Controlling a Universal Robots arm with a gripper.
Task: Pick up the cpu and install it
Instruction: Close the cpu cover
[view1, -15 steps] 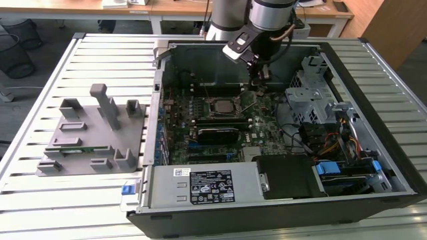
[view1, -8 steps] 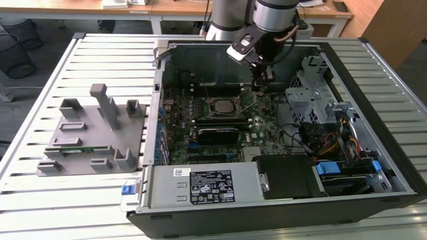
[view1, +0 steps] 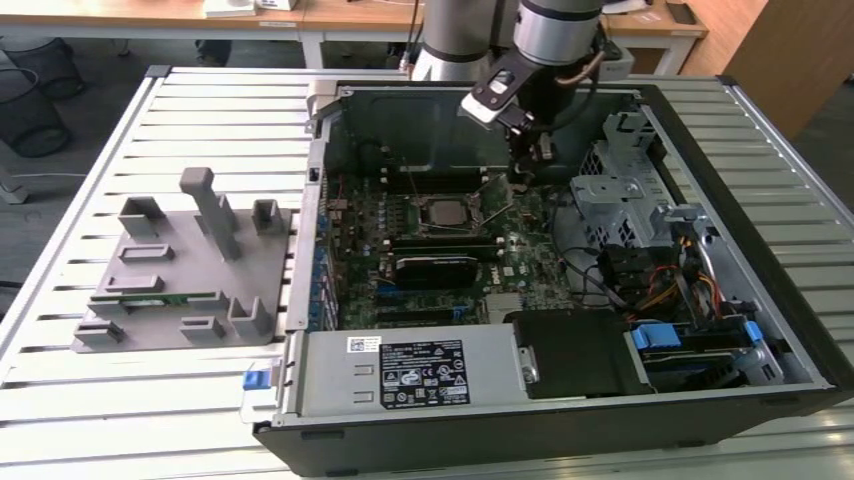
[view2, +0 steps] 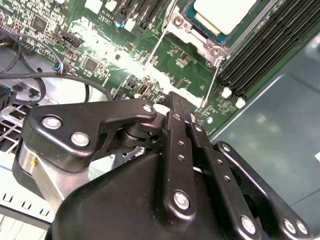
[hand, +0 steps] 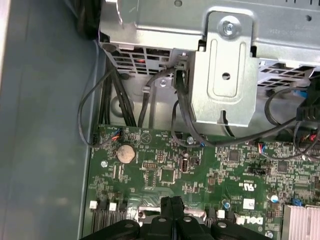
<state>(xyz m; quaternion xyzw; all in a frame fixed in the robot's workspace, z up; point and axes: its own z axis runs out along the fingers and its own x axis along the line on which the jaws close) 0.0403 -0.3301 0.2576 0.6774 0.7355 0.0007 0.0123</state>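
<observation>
The cpu (view1: 441, 212) lies flat in the socket in the middle of the green motherboard (view1: 527, 235), its pale silver top facing up; in the second wrist view the cpu (view2: 225, 12) sits inside the socket's metal frame. My gripper (view1: 522, 180) hangs inside the open computer case, just to the exterior view's right of the socket and close above the board. In both wrist views the black fingers (hand: 172, 205) are pressed together with nothing between them. The gripper (view2: 175, 100) is apart from the chip.
The black computer case (view1: 534, 440) lies open on a slatted metal table (view1: 200, 110). A metal drive cage (hand: 225, 75) and loose cables (hand: 100, 100) stand beside the gripper. A grey fixture (view1: 187, 270) holding a green memory stick (view1: 150, 298) is at the exterior view's left.
</observation>
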